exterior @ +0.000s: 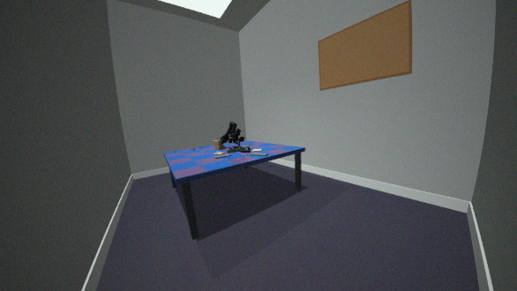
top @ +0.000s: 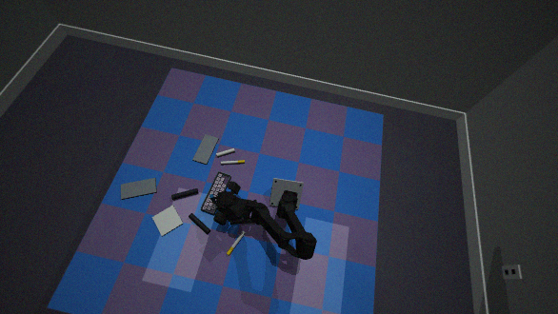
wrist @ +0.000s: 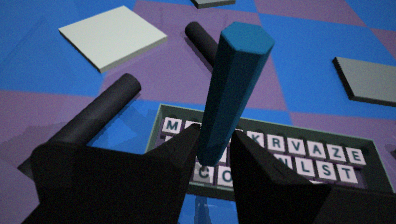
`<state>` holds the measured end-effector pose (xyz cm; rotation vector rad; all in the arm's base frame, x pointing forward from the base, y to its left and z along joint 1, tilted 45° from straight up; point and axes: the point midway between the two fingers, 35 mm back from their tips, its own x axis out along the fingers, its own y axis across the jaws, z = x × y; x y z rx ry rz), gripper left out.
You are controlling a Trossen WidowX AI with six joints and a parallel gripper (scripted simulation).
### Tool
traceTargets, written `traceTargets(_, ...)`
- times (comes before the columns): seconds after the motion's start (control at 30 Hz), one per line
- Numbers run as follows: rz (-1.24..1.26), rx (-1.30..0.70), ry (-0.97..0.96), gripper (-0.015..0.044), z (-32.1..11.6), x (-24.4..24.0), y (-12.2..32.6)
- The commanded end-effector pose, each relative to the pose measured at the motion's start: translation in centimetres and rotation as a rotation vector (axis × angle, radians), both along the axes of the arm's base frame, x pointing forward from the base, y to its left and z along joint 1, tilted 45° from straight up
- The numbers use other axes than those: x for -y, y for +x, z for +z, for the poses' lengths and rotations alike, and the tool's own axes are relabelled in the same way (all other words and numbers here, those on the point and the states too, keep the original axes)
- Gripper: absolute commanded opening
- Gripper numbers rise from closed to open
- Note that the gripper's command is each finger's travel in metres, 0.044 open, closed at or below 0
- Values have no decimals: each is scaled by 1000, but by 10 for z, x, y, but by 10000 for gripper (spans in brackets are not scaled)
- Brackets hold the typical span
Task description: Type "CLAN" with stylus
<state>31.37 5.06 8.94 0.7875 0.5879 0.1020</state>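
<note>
The blue six-sided stylus (wrist: 232, 85) stands tilted between the fingers of my gripper (wrist: 215, 134) (top: 216, 200), which is shut on it. The dark keyboard (wrist: 325, 137) (top: 220, 183) with pale lettered keys lies under the gripper. In the wrist view the stylus's lower end is at the upper edge of the C key (wrist: 204, 175); whether it presses the key cannot be told. The L key (wrist: 304, 165) and A key (wrist: 318, 148) show to the right. The N key is partly hidden by the right finger.
Two black cylinders (wrist: 100, 112) (top: 199, 224) (top: 185, 194) and a cream square pad (wrist: 112, 37) (top: 167, 221) lie beyond the keyboard. Grey slabs (top: 138, 188) (top: 206, 148) lie farther out. Yellow-ended white sticks (top: 229, 162) (top: 235, 244) lie on either side of the keyboard.
</note>
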Motion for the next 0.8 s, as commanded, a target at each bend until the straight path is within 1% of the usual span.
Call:
traceTargets(0.0, -7, -7, -1, 81, -3, 0, 0)
traceTargets(0.77, -7, -7, 0, 81, -7, -4, 0)
